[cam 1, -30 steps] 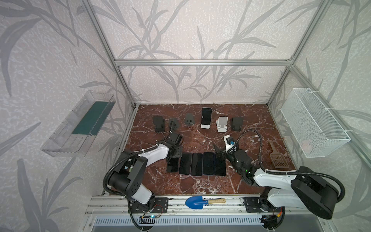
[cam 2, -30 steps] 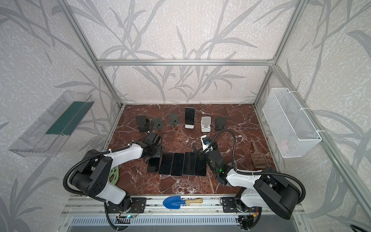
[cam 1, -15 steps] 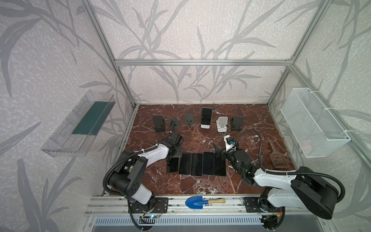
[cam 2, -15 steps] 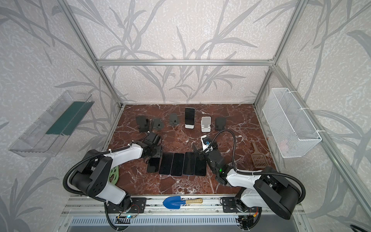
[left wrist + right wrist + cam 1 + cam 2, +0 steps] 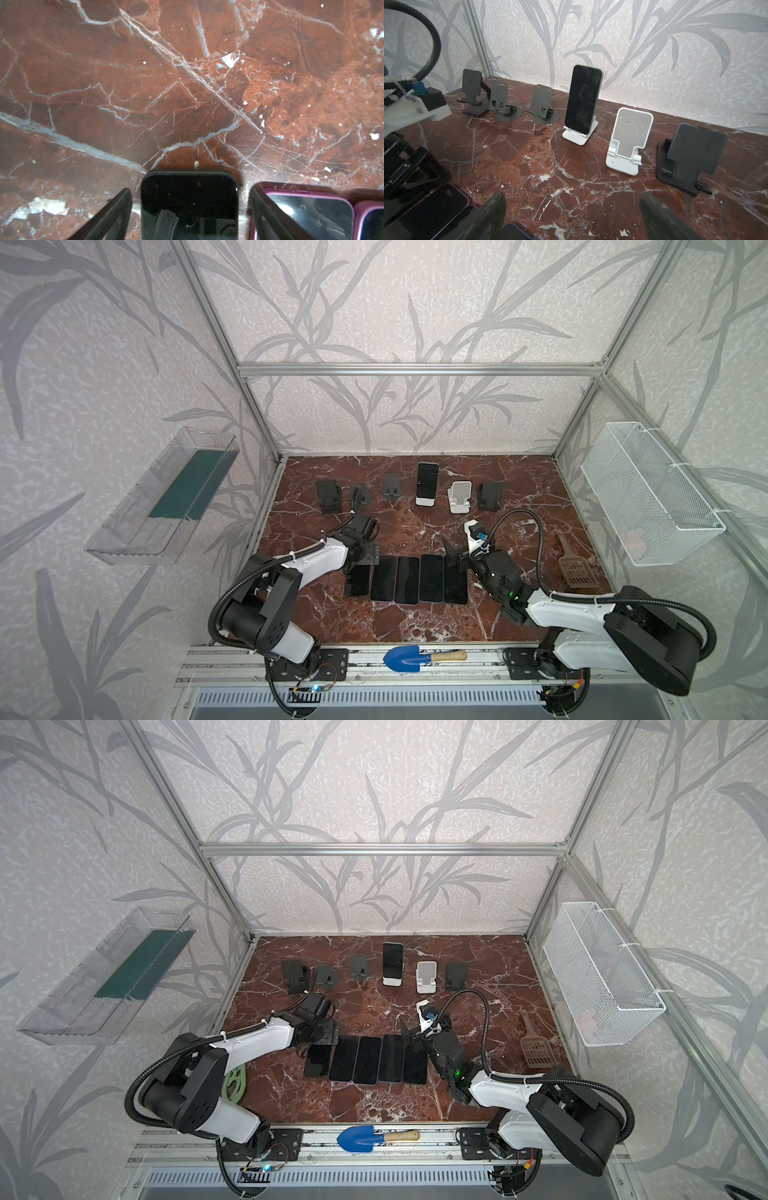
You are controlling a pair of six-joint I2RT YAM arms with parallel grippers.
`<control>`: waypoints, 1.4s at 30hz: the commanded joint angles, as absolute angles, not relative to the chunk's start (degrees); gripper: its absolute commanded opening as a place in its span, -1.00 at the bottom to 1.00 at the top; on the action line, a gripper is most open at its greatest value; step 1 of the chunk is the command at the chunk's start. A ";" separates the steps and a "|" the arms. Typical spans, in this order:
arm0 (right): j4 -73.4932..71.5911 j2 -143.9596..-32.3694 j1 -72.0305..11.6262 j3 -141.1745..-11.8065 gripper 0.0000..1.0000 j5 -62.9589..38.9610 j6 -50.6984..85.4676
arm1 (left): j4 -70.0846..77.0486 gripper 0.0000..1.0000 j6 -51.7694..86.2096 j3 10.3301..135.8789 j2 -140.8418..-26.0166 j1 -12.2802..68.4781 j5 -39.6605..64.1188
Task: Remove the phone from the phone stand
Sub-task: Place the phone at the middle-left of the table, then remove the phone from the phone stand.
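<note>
Red marble (image 5: 415, 539) is carrying five flat phones (image 5: 407, 578) in a row, one black phone (image 5: 583, 99) is leaning in its white stand (image 5: 579, 136) at the back, awaiting removal; left gripper (image 5: 190, 195) is straddling the end phone (image 5: 189, 207), jaws apart, right gripper (image 5: 573, 198) is gaping empty.

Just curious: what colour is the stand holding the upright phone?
White phone stand, right wrist view.

Robot lab cell: aluminium frame (image 5: 415, 369), leaf-print wall panels (image 5: 415, 302), marble-look tabletop (image 5: 415, 622), robot arms (image 5: 316, 562) mounted on front rail (image 5: 232, 664)
</note>
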State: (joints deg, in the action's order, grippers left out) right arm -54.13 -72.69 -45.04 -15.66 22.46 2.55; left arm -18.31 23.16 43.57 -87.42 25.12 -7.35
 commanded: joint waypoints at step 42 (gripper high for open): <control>-3.34 -72.22 -30.76 -51.14 0.98 8.89 12.71 | 20.37 0.98 10.42 51.99 -78.26 26.95 -2.36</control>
State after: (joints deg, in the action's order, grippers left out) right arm -17.72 -67.44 -30.24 -44.93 13.72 10.68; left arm 14.57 9.93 56.27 -79.72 26.89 -4.25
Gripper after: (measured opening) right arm 0.991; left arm 0.993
